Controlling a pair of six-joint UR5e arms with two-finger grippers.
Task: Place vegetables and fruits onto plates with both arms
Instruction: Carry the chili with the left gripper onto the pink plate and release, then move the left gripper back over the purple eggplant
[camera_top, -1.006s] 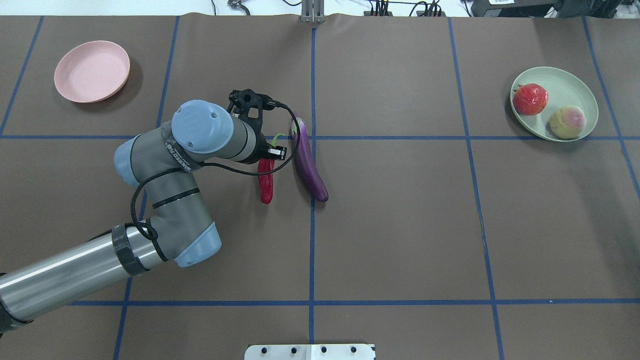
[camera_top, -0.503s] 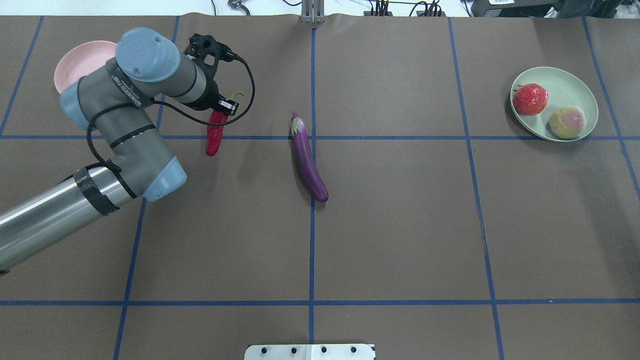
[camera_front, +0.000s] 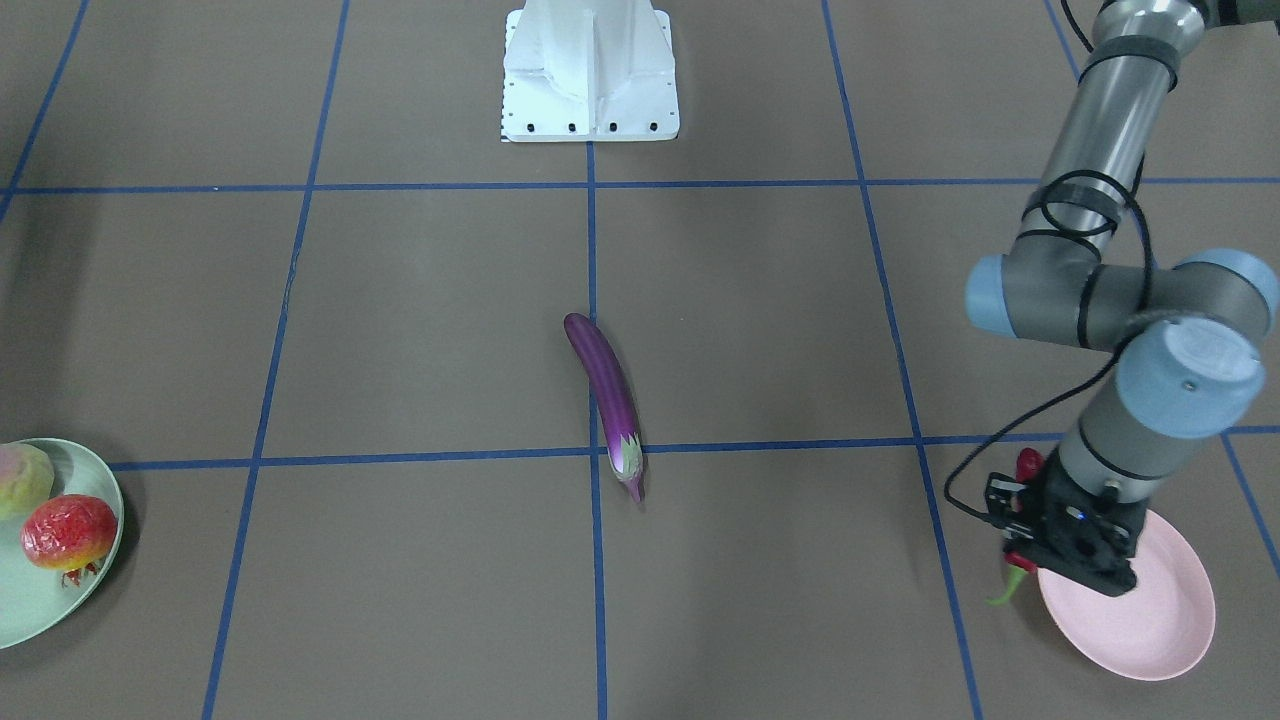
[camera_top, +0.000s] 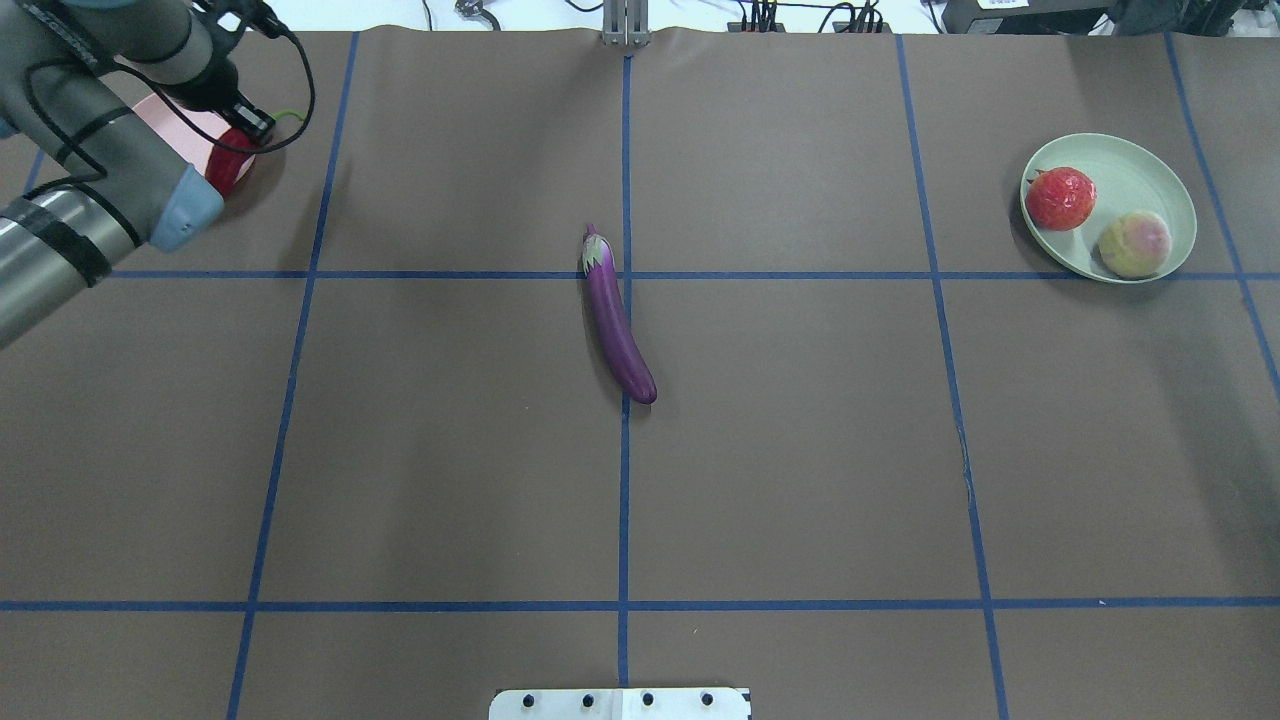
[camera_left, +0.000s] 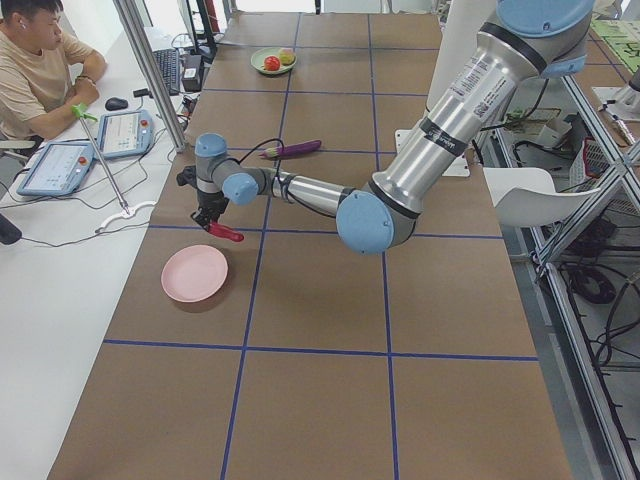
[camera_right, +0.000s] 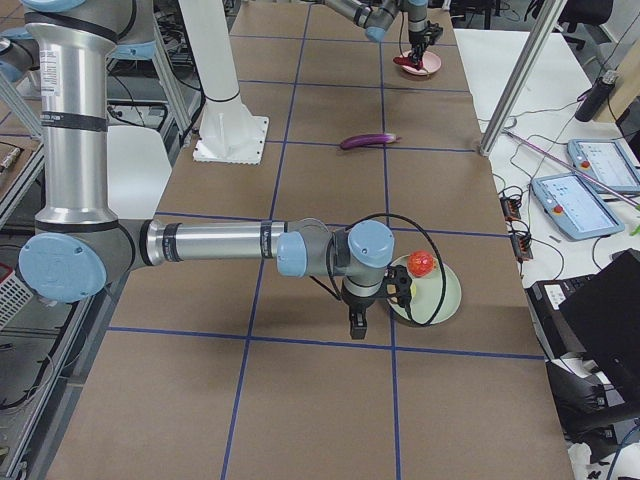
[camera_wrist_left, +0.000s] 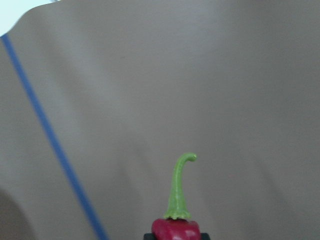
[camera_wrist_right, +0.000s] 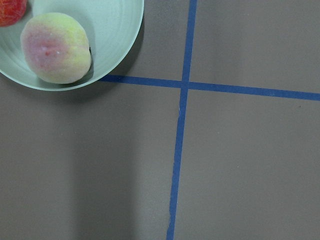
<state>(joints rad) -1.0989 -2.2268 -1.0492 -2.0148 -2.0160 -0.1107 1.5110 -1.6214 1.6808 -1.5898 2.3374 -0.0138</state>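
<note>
Altogether two plates (camera_top: 1140, 158) (one eggplant (camera_top: 617, 325) loose)

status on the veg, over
Left pincer shut on chili pepper, held at edge of pink plate, not down. Right pincer by green plate, empty, open or shut unclear. Eggplant on table, nothing blocking it.

Brown, blue-gridded table (camera_top: 800, 450) — purple eggplant (camera_top: 618, 320), red chili (camera_wrist_left: 176, 229) with green stem, pink plate (camera_front: 1150, 620), mint plate (camera_top: 1140, 160), red pomegranate (camera_top: 1060, 198), yellow-green peach (camera_wrist_right: 55, 48) — blushed pink.
</note>
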